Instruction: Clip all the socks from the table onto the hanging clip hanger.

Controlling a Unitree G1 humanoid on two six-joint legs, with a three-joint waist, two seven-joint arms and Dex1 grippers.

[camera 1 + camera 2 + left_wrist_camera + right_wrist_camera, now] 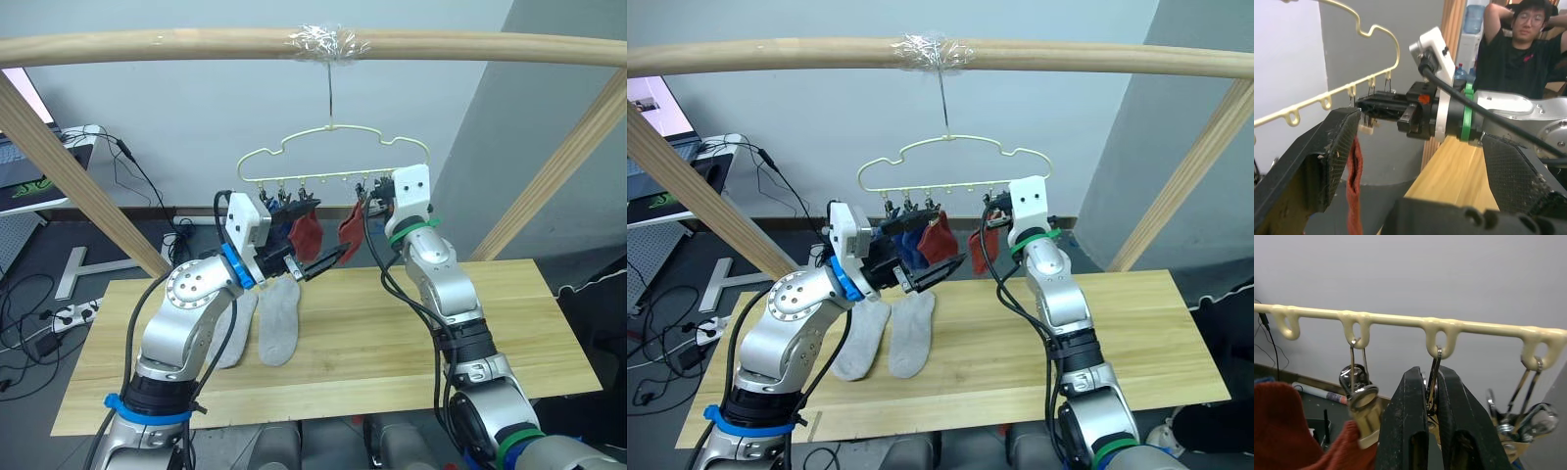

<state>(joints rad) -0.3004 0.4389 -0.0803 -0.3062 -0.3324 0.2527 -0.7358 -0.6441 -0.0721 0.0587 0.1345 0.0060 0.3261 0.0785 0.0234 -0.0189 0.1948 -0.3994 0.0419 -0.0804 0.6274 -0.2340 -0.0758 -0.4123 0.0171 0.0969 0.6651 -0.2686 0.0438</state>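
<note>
— From the head cameras, what do you have?
— You have the clip hanger hung from the wooden rail. Blue socks and a red sock are clipped to its bar; another red sock hangs by the right gripper. Two grey socks lie flat, side by side, on the surface. Your left gripper is raised just beside the red socks.
— And the left wrist view?
— Its fingers are spread wide, gripping nothing, a red sock hanging just beside one of them. A person sits beyond the surface.
— The right wrist view?
— Those fingers are pinched nearly closed on a metal clip under the bar.
</note>
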